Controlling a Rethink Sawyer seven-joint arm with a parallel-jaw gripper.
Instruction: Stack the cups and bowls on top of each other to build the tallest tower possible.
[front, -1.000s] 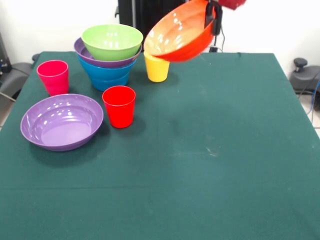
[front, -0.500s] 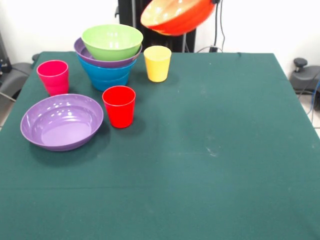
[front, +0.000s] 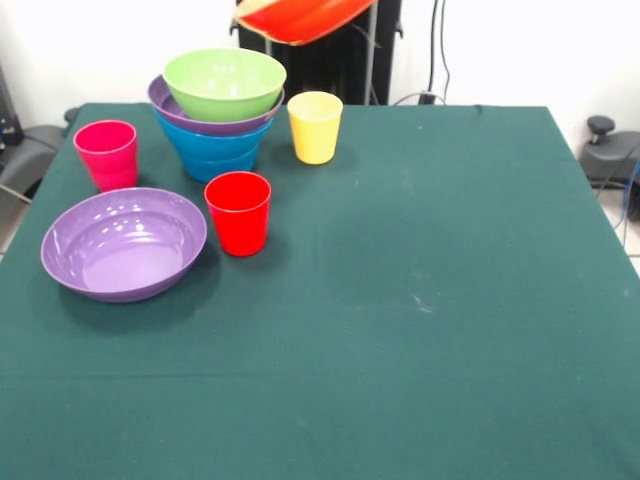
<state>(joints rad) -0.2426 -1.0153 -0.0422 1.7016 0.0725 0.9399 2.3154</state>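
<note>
The tower (front: 218, 120) stands at the back left: a blue bowl (front: 215, 150) lowest, a purple bowl (front: 163, 99) in it, a lime green bowl (front: 225, 84) on top. An orange bowl (front: 300, 17) hangs tilted in the air at the top edge, above and just right of the tower, partly cut off. What holds it is out of the picture, and so is the gripper. A yellow cup (front: 315, 127) stands right of the tower, a pink cup (front: 107, 153) to its left, and a red cup (front: 238, 213) in front of it. A wide purple bowl (front: 123, 243) lies alone at the left.
The dark green tablecloth (front: 420, 320) covers the table. A black stand (front: 330, 60) rises behind the far edge. Dark chair parts show beyond the left edge (front: 25, 150) and the right edge (front: 605, 150).
The orange bowl has risen and shifted left, from beside the yellow cup to the top edge near the tower. The gripper that showed on its rim has left the picture.
</note>
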